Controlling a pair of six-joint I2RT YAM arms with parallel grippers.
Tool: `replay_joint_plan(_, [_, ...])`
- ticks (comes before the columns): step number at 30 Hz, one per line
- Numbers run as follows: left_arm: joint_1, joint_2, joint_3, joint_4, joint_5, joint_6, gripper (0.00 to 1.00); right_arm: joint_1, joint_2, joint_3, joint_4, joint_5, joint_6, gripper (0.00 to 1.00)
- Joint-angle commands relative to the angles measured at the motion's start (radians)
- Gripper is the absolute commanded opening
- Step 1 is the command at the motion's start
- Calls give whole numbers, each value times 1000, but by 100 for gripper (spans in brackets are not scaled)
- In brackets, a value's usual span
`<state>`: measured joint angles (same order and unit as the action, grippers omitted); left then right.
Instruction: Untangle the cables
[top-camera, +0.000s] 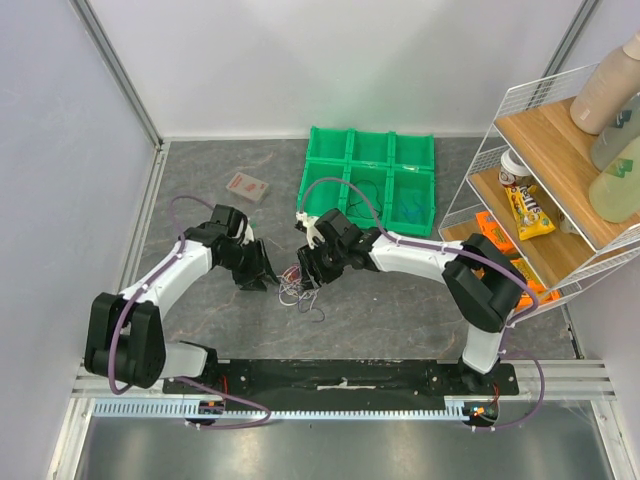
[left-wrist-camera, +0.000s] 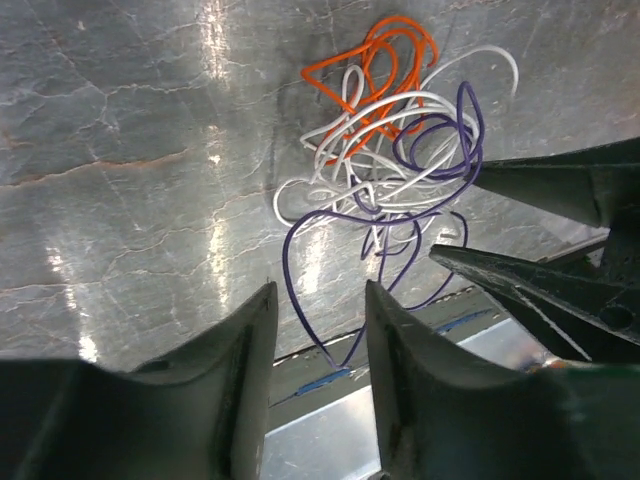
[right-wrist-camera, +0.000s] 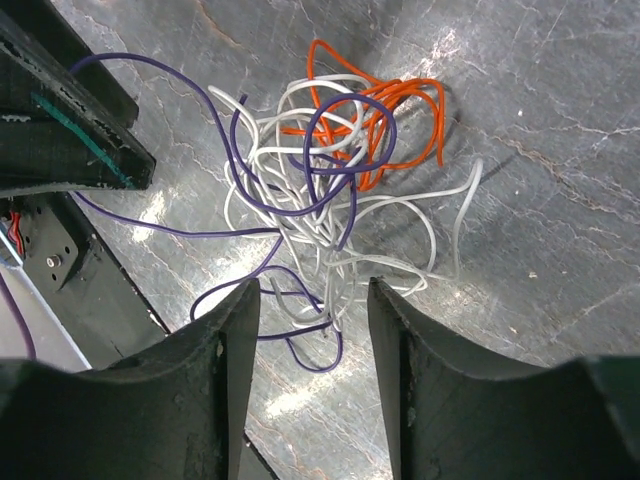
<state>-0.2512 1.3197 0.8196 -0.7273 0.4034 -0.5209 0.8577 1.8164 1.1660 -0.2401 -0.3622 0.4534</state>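
The cables (top-camera: 295, 285) lie in one fist-sized tangle on the grey table between my two grippers. In the left wrist view (left-wrist-camera: 390, 150) I see orange, white and purple-blue wires looped through each other. The right wrist view (right-wrist-camera: 330, 190) shows the same colours. My left gripper (top-camera: 262, 275) is open just left of the tangle, and a purple-blue loop runs down between its jaws (left-wrist-camera: 320, 290) untouched. My right gripper (top-camera: 312, 270) is open just right of it, low over the white and purple wire ends (right-wrist-camera: 312, 285).
A green compartment bin (top-camera: 370, 180) stands behind the right arm. A small flat packet (top-camera: 246, 187) lies at the back left. A wire shelf (top-camera: 540, 200) with snacks and bottles stands at the right. The black base plate (top-camera: 340, 375) runs along the near edge.
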Motion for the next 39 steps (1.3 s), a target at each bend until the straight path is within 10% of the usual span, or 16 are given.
replay_joint_plan(1, [-3, 1, 10, 62, 81, 5, 38, 3, 18, 17, 25, 31, 21, 52])
replay_joint_plan(5, [-3, -88, 122, -32, 77, 42, 2, 0, 64, 38, -36, 100, 28, 40])
replay_joint_plan(14, [-2, -295, 714, -55, -136, 41, 2, -6, 70, 29, -70, 206, 70, 6])
replay_joint_plan(39, [-2, -163, 1455, 169, -138, -7, 2, -22, 23, 9, -82, 230, 13, 12])
